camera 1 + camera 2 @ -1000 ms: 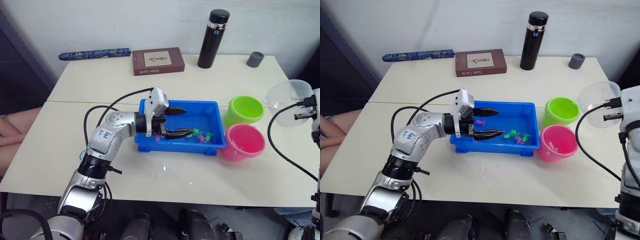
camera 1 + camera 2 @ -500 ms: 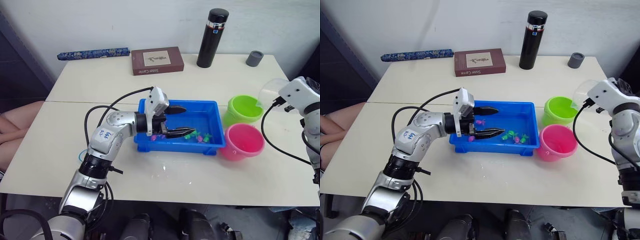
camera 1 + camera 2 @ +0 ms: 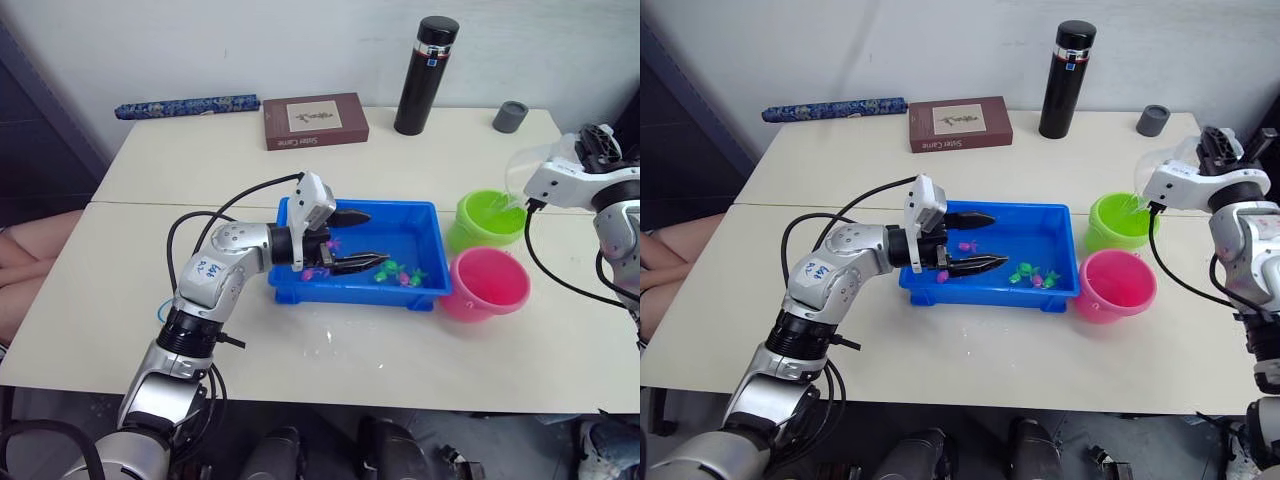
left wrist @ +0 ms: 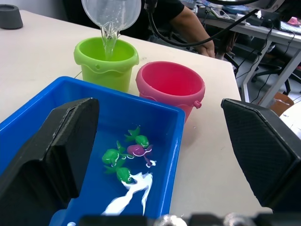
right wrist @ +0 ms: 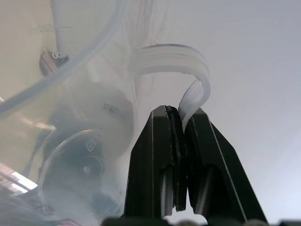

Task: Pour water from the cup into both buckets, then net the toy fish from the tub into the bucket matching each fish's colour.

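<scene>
Head views: right gripper (image 3: 1162, 190) tips the cup (image 3: 1165, 165) over the green bucket (image 3: 1122, 222), far right; pink bucket (image 3: 1115, 285) just nearer. Left gripper (image 3: 358, 240) hangs spread over the tub (image 3: 425, 215).

Left wrist: water streams into the green bucket; toy fish (image 4: 127, 155) still in the tub.

Right wrist: fingers (image 5: 155, 155) pinch the cup's handle.

Judgement: first pour underway; pink bucket and toy fish remain.

right pincer (image 5: 181, 117) clamped on clear cup (image 5: 70, 108) handle
</scene>
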You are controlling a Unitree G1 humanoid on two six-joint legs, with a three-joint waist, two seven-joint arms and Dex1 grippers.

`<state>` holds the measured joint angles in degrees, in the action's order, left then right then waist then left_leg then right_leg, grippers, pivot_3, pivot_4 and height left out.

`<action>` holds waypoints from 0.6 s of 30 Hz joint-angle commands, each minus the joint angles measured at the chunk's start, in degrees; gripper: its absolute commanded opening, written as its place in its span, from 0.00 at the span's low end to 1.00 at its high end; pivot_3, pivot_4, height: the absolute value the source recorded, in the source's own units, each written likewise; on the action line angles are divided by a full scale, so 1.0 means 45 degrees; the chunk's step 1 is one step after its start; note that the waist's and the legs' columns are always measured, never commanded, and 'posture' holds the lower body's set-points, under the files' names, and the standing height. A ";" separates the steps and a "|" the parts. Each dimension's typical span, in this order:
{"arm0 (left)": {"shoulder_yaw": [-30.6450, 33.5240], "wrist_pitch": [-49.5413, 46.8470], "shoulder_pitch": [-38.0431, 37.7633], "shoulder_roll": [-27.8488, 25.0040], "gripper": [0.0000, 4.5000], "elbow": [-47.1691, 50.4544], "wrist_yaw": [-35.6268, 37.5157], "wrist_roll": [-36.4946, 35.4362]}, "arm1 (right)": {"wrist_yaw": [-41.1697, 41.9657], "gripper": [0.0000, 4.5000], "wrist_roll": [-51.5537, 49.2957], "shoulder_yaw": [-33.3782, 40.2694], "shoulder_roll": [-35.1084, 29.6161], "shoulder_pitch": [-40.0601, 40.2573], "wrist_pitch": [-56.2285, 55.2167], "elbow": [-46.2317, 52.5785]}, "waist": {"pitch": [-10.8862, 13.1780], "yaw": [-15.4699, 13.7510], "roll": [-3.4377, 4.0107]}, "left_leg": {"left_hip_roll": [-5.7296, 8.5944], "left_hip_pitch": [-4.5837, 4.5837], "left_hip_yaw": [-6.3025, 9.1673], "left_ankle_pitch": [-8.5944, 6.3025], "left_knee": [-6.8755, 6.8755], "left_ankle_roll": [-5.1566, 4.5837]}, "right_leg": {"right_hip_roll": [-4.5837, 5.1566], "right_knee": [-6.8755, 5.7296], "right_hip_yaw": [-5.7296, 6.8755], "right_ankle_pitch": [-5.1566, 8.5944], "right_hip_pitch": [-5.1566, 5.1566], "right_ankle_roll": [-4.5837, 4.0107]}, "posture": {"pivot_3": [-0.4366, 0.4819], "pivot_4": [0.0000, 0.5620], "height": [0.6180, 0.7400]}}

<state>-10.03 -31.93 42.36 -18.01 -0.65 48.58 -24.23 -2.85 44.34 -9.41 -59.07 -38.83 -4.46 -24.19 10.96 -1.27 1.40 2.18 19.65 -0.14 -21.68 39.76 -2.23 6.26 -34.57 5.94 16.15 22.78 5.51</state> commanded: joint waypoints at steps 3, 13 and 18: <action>0.0213 0.0073 0.0032 0.0041 1.00 0.0507 -0.0003 -0.0089 | -0.0348 0.01 0.0565 0.0065 -0.0497 -0.0497 -0.0401 -0.0080 | 0.0000 -0.0002 0.0000 | 0.0001 0.0003 0.0001 0.0000 0.0000 0.0000 | 0.0000 0.0001 0.0000 0.0000 0.0000 0.0000 | 0.48 0.27 1.00; 0.0182 -0.0007 0.0005 0.0041 1.00 0.0561 0.0170 -0.0235 | 0.0529 0.01 -0.2752 0.2907 0.0529 0.1006 0.0962 0.0298 | -0.0001 -0.0037 -0.0002 | -0.0002 0.0020 0.0023 0.0000 0.0013 0.0000 | -0.0001 0.0010 0.0020 0.0000 -0.0002 0.0000 | 0.48 0.27 1.00; 0.0286 -0.0264 -0.0017 0.0068 1.00 0.0765 0.0773 -0.0823 | 0.1286 0.01 -0.6254 0.6553 0.2589 0.2683 0.3748 0.2481 | -0.0001 -0.0026 -0.0001 | -0.0006 0.0068 0.0055 0.0001 0.0045 -0.0001 | -0.0002 0.0015 0.0048 -0.0004 0.0005 0.0006 | 0.48 0.27 1.00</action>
<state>-9.83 -32.91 42.14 -17.94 -0.37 50.64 -25.82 2.24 22.64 12.89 -48.78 -27.26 7.55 -18.31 10.96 -1.39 1.39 2.14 20.02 0.13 -21.68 40.01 -2.24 6.25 -34.53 6.17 16.12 22.84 5.55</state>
